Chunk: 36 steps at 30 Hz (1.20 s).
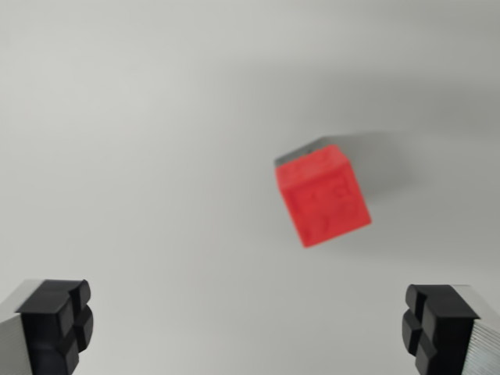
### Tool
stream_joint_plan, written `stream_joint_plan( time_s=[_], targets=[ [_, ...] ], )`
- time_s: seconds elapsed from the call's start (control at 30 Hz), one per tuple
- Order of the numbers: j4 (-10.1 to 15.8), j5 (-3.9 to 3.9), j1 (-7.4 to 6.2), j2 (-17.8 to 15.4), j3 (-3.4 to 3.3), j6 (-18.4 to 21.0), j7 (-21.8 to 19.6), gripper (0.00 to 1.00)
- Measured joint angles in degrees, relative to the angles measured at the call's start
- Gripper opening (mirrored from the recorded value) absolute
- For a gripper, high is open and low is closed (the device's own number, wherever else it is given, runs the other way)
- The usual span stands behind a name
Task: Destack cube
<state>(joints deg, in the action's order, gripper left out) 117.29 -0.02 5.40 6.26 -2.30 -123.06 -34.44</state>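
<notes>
Two black finger pads sit at the bottom corners of the wrist view, one point(53, 324) at the wrist view's left and one point(437, 328) at the wrist view's right, each mounted on a pale grey metal finger. The pincer point(245, 326) stands wide apart, nearly the full width of the frame between its pads, and nothing lies between them: it holds nothing and touches nothing.

Beyond the pads the worktop point(141, 156) spreads out as a plain, pale grey-white surface filling the rest of the frame.

Farther on, right of centre in the wrist view, the red cube point(322, 199) is seen from above and turned at an angle to the frame edges. Its upper face bears faint raised or moulded markings, too blurred to read. It lies well apart from both pads and closer to the line of the right one than the left.

Along the cube's far edge a thin grey strip point(301, 151) shows, possibly the rim of a second block beneath it; the blur does not let me tell for sure. A soft shadow point(375, 160) falls past the cube toward the wrist view's upper right.

The camera looks down on the worktop, the pincer hanging above it with the cube ahead of its open gap.
</notes>
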Motion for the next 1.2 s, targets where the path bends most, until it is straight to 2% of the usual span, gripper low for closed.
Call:
stream_joint_plan(
  time_s=[0.2,0.77,1.2],
  targets=[
    [2.1,0.05,1.02,0.2,-0.3,-2.3,6.6,1.0],
    [7.8,0.49,5.02,2.3,-1.03,-10.3,30.0,1.0],
    [9.5,0.9,5.29,8.2,-0.92,-17.8,31.4,1.0]
  ],
)
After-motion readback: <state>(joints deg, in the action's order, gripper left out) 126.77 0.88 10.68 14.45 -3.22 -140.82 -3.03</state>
